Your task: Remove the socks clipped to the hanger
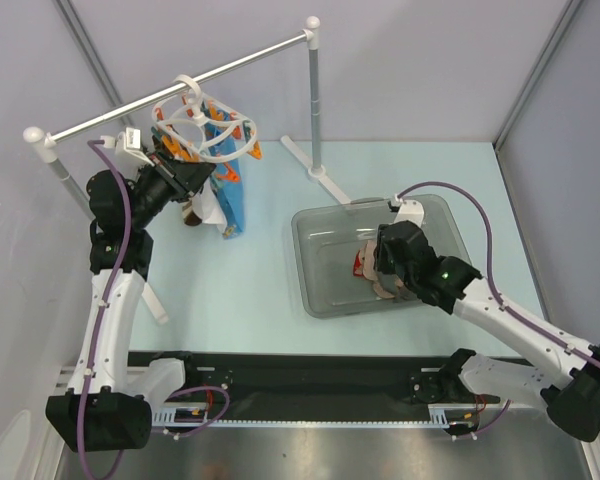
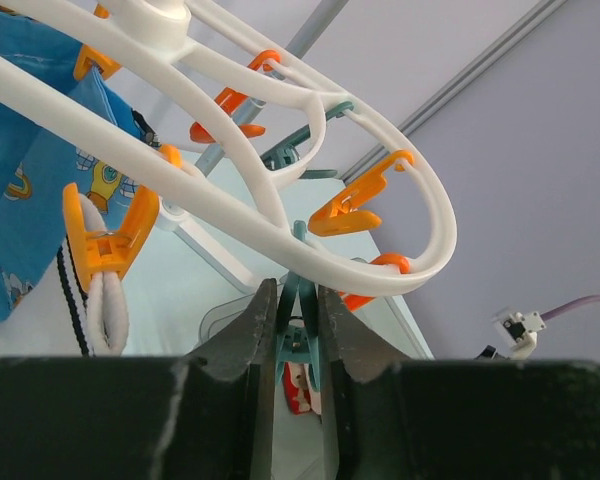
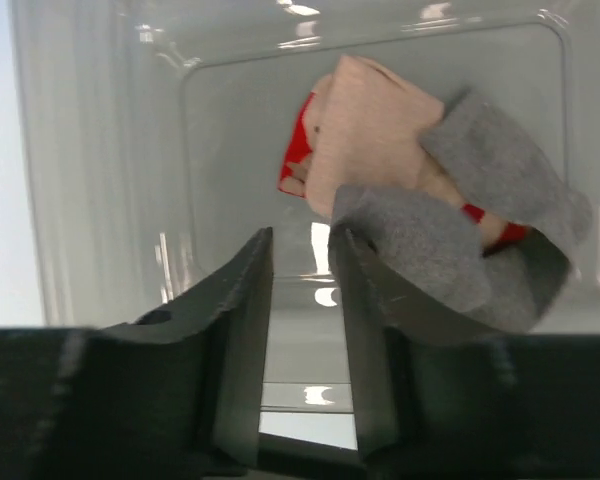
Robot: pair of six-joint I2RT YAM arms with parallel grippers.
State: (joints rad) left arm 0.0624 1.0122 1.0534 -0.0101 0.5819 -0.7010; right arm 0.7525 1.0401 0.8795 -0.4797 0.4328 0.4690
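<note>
Socks (image 3: 380,150) lie in tray (image 1: 302,262), right of hanger (image 1: 205,125).

Both arms are built of smooth white links joined by chunky black joint housings. The left arm (image 1: 110,300) has a purple cable (image 1: 127,215) running along it to a small white plug (image 1: 132,140) by the wrist, and a large rounded black elbow block (image 1: 95,420). The right arm (image 1: 520,325) has a matching cable (image 1: 485,232), a tiny green light (image 1: 445,270) on its black wrist housing, and its own black elbow housing (image 1: 585,400). Both are mounted on a black rail (image 1: 310,385) edged with a white toothed strip. The left gripper (image 2: 295,295) and right gripper (image 3: 300,245) have matte black, wedge-shaped fingers (image 3: 235,330) that taper to thin tips, on boxy black bodies with pale scuffs.
</note>
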